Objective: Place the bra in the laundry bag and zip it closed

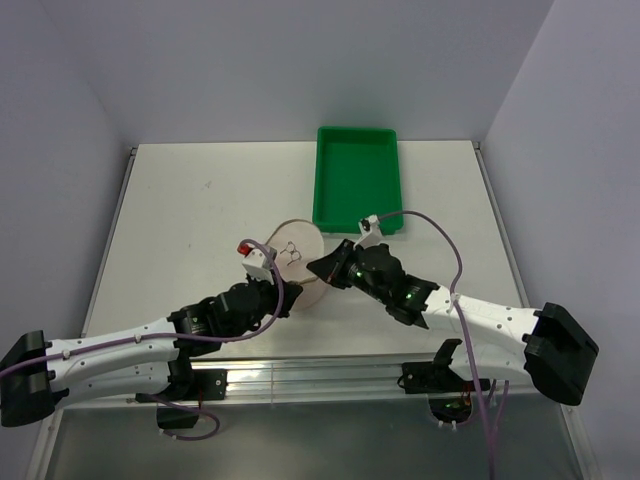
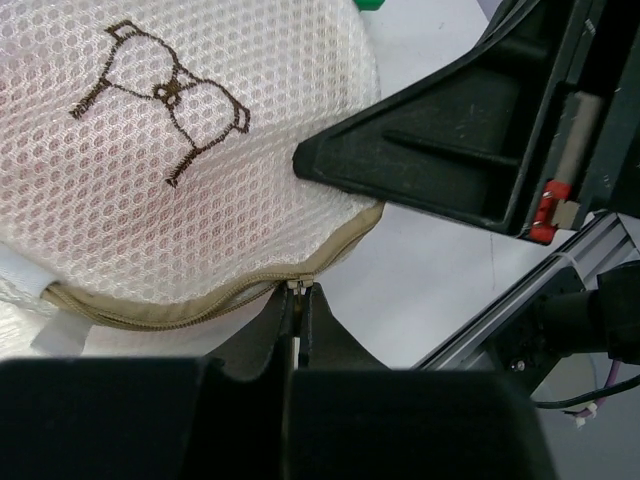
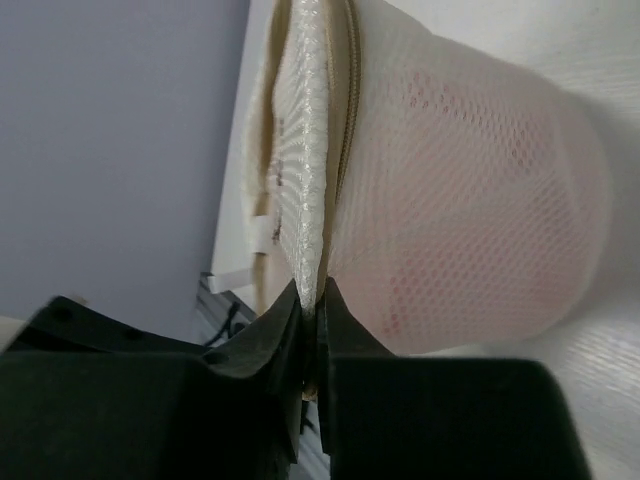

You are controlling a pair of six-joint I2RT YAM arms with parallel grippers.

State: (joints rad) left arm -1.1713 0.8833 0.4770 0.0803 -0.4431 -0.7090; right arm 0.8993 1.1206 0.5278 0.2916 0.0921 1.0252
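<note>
Seen from above, the laundry bag point(image 1: 297, 248) is set on the table point(image 1: 180, 220), near the green tray point(image 1: 357, 178). In the left wrist view, its tan zipper pull point(image 2: 298, 287) is pinched by the left gripper point(image 2: 298, 300) beneath cream mesh. In the right wrist view, its rim is clamped by the right gripper point(image 3: 310, 303); the pink bra point(image 3: 470, 230) is seen inside.

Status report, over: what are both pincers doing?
Left pincer shut on zipper pull. Right pincer shut on bag. Bra inside. Nothing blocking.
</note>
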